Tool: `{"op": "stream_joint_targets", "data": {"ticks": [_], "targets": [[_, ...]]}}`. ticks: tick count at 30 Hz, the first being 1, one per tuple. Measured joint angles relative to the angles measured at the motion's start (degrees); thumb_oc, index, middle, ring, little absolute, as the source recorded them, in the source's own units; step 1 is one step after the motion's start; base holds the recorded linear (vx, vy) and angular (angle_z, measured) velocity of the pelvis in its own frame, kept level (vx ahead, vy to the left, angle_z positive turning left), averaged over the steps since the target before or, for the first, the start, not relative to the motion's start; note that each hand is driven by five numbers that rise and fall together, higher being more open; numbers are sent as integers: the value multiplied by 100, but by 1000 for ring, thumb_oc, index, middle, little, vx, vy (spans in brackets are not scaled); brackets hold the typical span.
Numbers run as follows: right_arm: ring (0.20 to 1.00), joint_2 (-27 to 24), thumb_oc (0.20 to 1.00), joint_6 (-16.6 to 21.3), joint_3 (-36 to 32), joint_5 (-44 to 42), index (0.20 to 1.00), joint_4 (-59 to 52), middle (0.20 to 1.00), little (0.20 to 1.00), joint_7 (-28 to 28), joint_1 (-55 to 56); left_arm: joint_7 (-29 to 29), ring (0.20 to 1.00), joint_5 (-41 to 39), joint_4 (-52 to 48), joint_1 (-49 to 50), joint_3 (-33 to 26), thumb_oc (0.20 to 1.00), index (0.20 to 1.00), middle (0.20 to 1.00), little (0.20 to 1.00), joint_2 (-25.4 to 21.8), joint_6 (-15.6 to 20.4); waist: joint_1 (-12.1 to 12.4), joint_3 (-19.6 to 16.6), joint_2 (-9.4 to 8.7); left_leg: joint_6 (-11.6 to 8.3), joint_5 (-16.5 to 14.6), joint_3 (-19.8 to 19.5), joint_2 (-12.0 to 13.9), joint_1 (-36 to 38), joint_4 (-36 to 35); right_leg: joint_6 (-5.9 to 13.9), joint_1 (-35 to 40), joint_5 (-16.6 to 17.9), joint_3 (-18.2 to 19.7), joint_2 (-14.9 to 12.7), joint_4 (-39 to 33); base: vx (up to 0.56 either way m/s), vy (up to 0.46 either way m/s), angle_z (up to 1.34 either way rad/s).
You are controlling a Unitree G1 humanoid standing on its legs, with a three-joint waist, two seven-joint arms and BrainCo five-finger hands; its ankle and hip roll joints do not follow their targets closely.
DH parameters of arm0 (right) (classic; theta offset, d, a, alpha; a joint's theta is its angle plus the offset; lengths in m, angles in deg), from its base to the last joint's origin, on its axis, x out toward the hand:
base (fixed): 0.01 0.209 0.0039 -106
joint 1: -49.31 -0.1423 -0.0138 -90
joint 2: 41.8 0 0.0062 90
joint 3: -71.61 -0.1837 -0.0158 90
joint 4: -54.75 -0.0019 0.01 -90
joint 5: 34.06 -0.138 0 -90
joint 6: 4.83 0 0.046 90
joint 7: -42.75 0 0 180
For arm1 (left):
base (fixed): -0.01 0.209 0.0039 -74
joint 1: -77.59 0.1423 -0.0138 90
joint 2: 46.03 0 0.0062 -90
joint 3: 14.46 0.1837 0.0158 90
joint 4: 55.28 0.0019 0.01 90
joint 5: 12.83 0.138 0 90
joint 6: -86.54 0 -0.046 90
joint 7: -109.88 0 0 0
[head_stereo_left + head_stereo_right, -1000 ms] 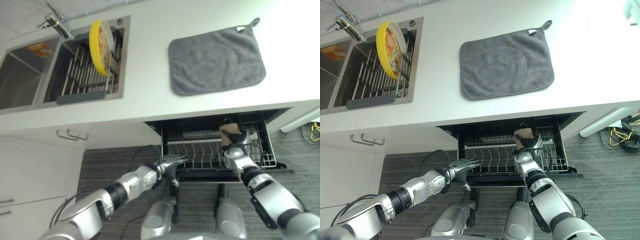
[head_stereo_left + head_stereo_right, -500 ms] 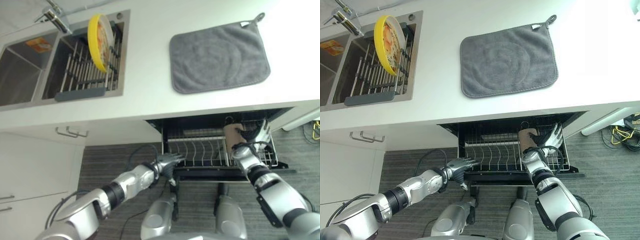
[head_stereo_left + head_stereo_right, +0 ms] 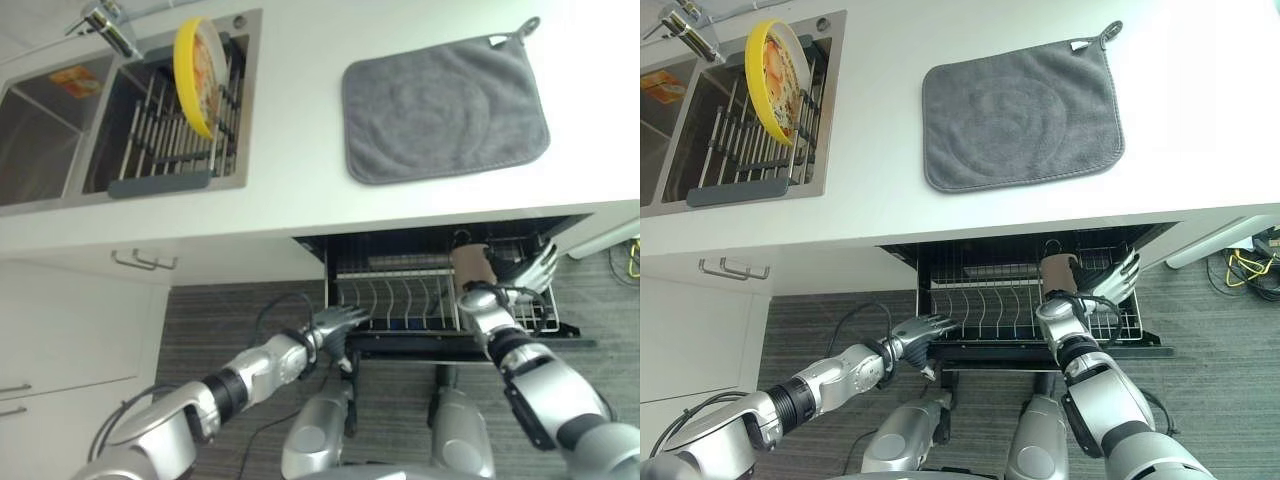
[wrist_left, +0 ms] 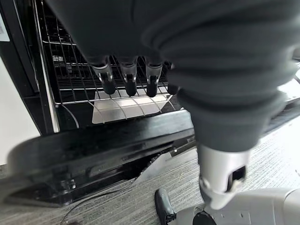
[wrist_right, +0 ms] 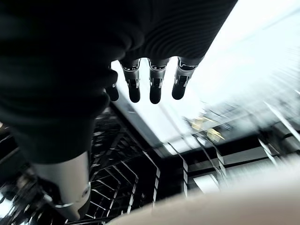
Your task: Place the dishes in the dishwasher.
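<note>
Right robot hand [image 3: 1108, 285] open beside cup [image 3: 1057, 272] in rack [image 3: 985, 300].

Grey cloth [image 3: 445, 108] on white counter [image 3: 300, 190]

The bench [image 3: 1200, 110] is a smooth, pale surface with a soft sheen. On it lies a grey cloth [image 3: 1022, 112], thick and nappy, matt all over. The sink [image 3: 665, 165] is brushed metal, and the rack [image 3: 740, 150] in it is thin metal wire. The yellow plate [image 3: 775, 75] looks glossy, like glazed ceramic or plastic. The dishwasher rack [image 3: 985, 300] is bright wire in a dark housing. The floor [image 3: 820, 310] is grey and ribbed.
</note>
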Motion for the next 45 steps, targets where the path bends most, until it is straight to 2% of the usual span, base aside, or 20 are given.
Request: {"op": "stream_joint_targets", "data": {"ticks": [3,4,7,11,13,14,16,18,21,28,31,32,33,34,35,36,38,39,42,45], "targets": [[1000,174,1000,743,-28,-1426,1000,-910,1000,1000,-1086,525,-4,1000,-1,-3,-10,-95,1000,1000,1000,1000,24,-76,-50,-2,-56,1,-1,29,18,40,1,-7,9,4,34,34,12,31,7,-6],[1000,104,1000,804,-9,-1818,1000,-1292,1000,1000,-1425,739,-11,1000,0,-19,21,-106,1000,1000,1000,1000,25,-148,-66,-2,-116,3,-2,99,27,81,-8,-13,24,9,75,35,10,17,7,-17],[1000,62,1000,781,195,-2153,1000,-2403,1000,1000,-1837,1333,-13,1000,87,-92,208,-266,1000,1000,1000,1000,35,-262,-299,-12,-270,10,-8,139,42,193,-28,-24,141,39,107,54,-54,10,8,-8],[1000,35,1000,674,392,-2128,1000,-3416,1000,1000,-1953,1994,-11,1000,214,-112,396,-502,1000,1000,1000,1000,16,-294,-428,-87,-399,19,-14,161,45,295,-98,-22,211,68,133,53,-79,33,1,-4],[1000,58,1000,544,380,-2120,1000,-3693,1000,1000,-1950,2362,-12,1000,215,-128,630,-665,1000,1000,1000,1000,-24,-384,-450,-313,-570,39,-29,185,48,440,-121,-11,401,93,123,56,-202,72,-8,-2],[1000,50,1000,531,369,-2114,1000,-3694,1000,1000,-1949,2369,-30,1000,216,-128,673,-698,1000,1000,1000,1000,-35,-381,-454,-408,-598,39,-29,205,51,493,-164,-8,449,118,127,58,-269,86,0,-7],[1000,25,1000,506,350,-2059,1000,-3695,1000,1000,-1926,2369,-70,1000,214,-187,738,-747,1000,1000,1000,1000,-34,-382,-461,-527,-607,50,-36,241,52,661,-219,10,700,226,126,78,-514,71,15,-7],[1000,42,1000,495,356,-1932,1000,-3695,1000,1000,-1850,2376,-60,1000,213,-251,839,-862,1000,1000,1000,1000,-22,-379,-462,-828,-607,59,-42,278,50,718,-305,24,765,272,141,87,-665,33,31,-8],[1000,36,1000,474,351,-1770,1000,-3704,1000,1000,-1821,2426,-51,1000,210,-323,867,-1123,1000,1000,1000,1000,-42,-389,-464,-1076,-611,68,-47,291,48,821,-348,33,909,319,138,101,-807,34,38,-2],[1000,-19,1000,157,304,-1719,1000,-4395,1000,1000,-2013,2912,180,1000,-50,-691,1141,-1567,1000,1000,1000,1000,-75,-390,-515,-1237,-575,68,-46,320,90,1072,-483,23,1235,457,148,170,-1152,10,32,-4],[1000,-200,1000,-249,37,-1552,1000,-5357,1000,1000,-2536,3228,288,1000,-834,-1274,1471,-2258,1000,1000,1000,1000,-124,-213,-566,-1267,-596,67,-49,320,106,1129,-491,10,1412,581,132,200,-1414,5,12,0],[1000,-304,1000,-405,-32,-1551,1000,-5477,1000,1000,-2759,3275,236,1000,-1317,-1430,1523,-2392,1000,1000,1000,1000,-159,-45,-572,-1349,-622,66,-49,323,122,1127,-492,4,1439,619,134,221,-1482,0,0,0],[1000,-326,1000,-473,-75,-1551,1000,-5486,1000,1000,-2815,3310,215,1000,-1456,-1518,1571,-2428,1000,1000,1000,1000,-171,7,-572,-1386,-635,65,-50,324,132,1130,-492,-2,1448,625,134,230,-1497,0,0,0],[1000,-436,1000,-679,-265,-1542,1000,-5844,1000,1000,-3019,3571,-249,1000,-2174,-1988,1888,-2741,1000,1000,1000,1000,-169,271,-587,-1407,-643,62,-53,325,141,1171,-498,-9,1513,639,128,242,-1547,-31,9,-2],[1000,-479,1000,-729,-447,-1442,1000,-6088,1000,1000,-3117,3758,-590,1000,-2668,-2372,2089,-2932,1000,1000,1000,1000,-171,543,-590,-1408,-642,62,-53,331,142,1171,-509,-8,1531,667,130,245,-1595,-24,6,-7],[1000,-483,1000,-801,-738,-1359,1000,-6394,1000,1000,-3209,3912,-1230,1000,-3471,-3033,2271,-3185,1000,1000,1000,1000,-158,710,-605,-1411,-649,60,-54,370,139,1174,-531,-8,1585,749,149,245,-1741,-56,12,-10],[1000,-520,1000,-816,-800,-1323,1000,-6528,1000,1000,-3209,3939,-1478,1000,-3833,-3271,2241,-3281,1000,1000,1000,1000,-151,893,-618,-1446,-648,64,-59,387,145,1171,-532,-13,1592,778,174,252,-1765,-51,13,-7],[1000,-552,1000,-855,-806,-1313,1000,-6829,1000,1000,-3207,4014,-1733,1000,-4190,-3507,2238,-3401,1000,1000,1000,1000,-146,850,-632,-1447,-646,63,-58,385,149,1169,-533,-14,1581,786,174,256,-1765,0,0,0],[1000,-601,1000,-606,-808,-931,1000,-7587,1000,1000,-3397,4051,-2309,1000,-5565,-4104,2072,-3848,1000,1000,1000,1000,-41,911,-638,-1651,-643,80,-89,376,148,1064,-534,-23,1498,798,176,260,-1764,17,37,0],[1000,-601,1000,-327,-802,-704,1000,-7981,1000,1000,-3684,4046,-2385,1000,-6336,-4447,2125,-4155,1000,1000,1000,1000,222,863,-618,-1712,-630,83,-94,366,134,1053,-534,-15,1494,792,171,249,-1764,24,25,1]]}}
